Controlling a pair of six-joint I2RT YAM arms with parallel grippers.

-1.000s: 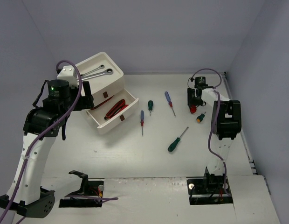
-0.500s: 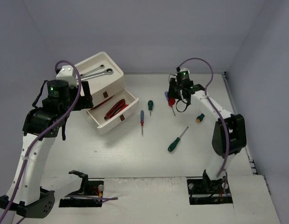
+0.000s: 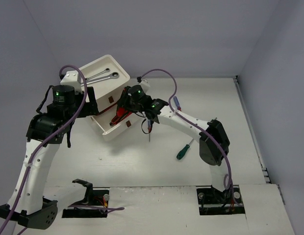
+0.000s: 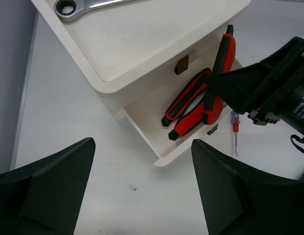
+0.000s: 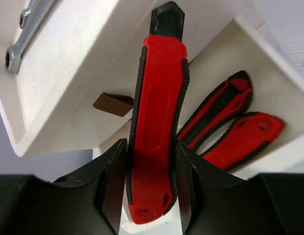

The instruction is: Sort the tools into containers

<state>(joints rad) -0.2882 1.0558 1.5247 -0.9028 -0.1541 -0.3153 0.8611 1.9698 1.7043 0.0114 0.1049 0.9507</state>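
A red-handled cutter (image 5: 157,98) is clamped in the right end effector (image 5: 149,166) over the open drawer (image 4: 142,110). The left end effector (image 4: 142,147) is held apart.

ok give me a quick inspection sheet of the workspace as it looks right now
surface: white table, both arms bolted at its near edge
job's things: white drawer box with two wrenches in its top tray; open drawer holding red-black utility knives; blue screwdriver and green screwdriver loose on the table
clutter: nothing seen
grippers: left pincer open and empty, hovering near the box; right pincer shut on a red-black tool at the open drawer
cables: purple cables looped along both arms
surroundings: plain grey walls
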